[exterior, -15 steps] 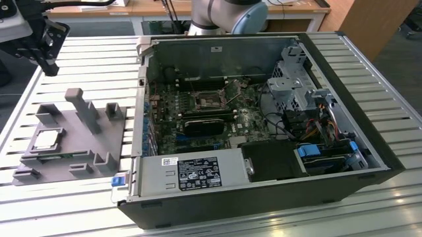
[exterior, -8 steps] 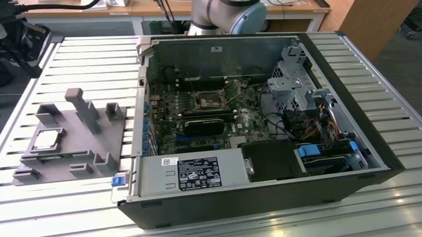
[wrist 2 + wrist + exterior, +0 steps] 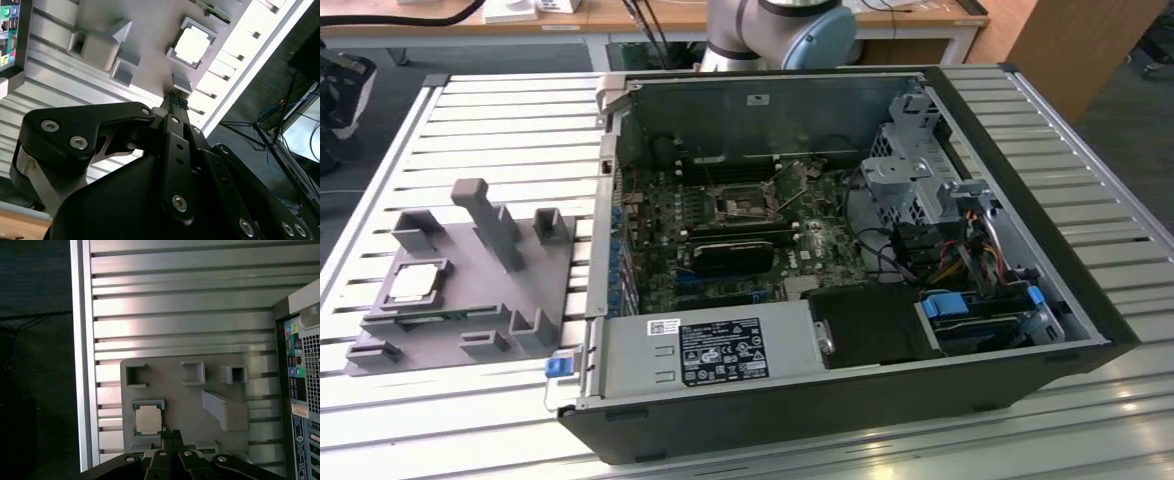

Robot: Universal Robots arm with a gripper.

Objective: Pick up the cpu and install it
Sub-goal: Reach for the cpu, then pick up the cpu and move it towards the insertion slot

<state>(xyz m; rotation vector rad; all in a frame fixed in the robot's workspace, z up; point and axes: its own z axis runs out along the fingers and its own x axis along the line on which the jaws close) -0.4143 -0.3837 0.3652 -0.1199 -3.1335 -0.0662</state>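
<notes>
Now the cpu (image 3: 416,283) lies flat in a square recess of the grey tray (image 3: 520,300), silvery top plate up, untouched. The tray sits on the slatted metal worktop (image 3: 494,110), on the exterior view's left of the open computer case (image 3: 854,400), and carries several upright posts and small blocks. Inside the case the motherboard lies exposed, with the square metal-framed socket (image 3: 744,205) at its middle and a long black module (image 3: 740,250) just beside it. The arm's base (image 3: 774,30) stands beyond the far wall of the case.

In both wrist views the cpu (image 3: 192,46) (image 3: 148,420) shows pale and square within its recess in the tray (image 3: 145,30) (image 3: 190,405). The fingers (image 3: 175,107) (image 3: 172,436) are clenched, tips pressed together with nothing between them. They hang above the tray's edge and are lined up just beside the cpu's recess, clear of the chip. They stand well above the tray. A corner of the case (image 3: 300,390), with its coloured ports, is well apart from the cpu.
</notes>
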